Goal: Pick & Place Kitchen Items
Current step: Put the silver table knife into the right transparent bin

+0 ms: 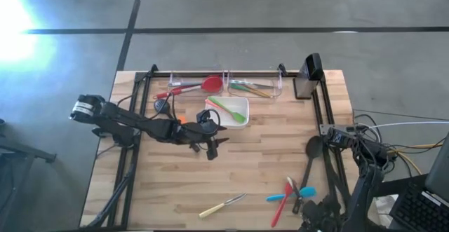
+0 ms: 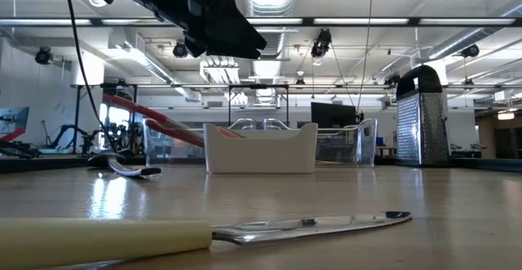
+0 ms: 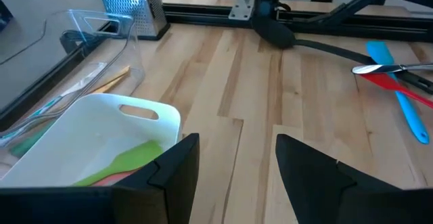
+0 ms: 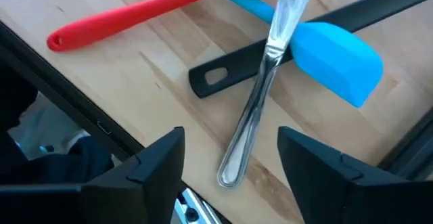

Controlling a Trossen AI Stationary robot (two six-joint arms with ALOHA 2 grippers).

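My right gripper [image 4: 231, 143] hangs open over a heap of utensils near the table's front right corner. Its fingers point down and stand either side of a silver table knife's handle [image 4: 260, 95], clear of it. The knife lies across a blue spatula [image 4: 338, 51], a red spatula [image 4: 149, 11] and the black ladle's handle end [image 4: 216, 78]. The ladle's bowl [image 1: 313, 148] lies farther back. My left gripper [image 1: 210, 148] is open at mid-table with nothing between its fingers, beside a white dish [image 3: 101, 116] that holds a green spatula [image 3: 128, 160]. A cream-handled knife [image 1: 223, 205] lies flat by the front edge.
Two clear bins [image 1: 196, 85] [image 1: 256, 88] at the back edge hold a red spoon and other utensils. A metal grater [image 1: 309, 78] stands at the back right. Black frame rails run along the table's left and right sides. Bare wood lies between the dish and the knife.
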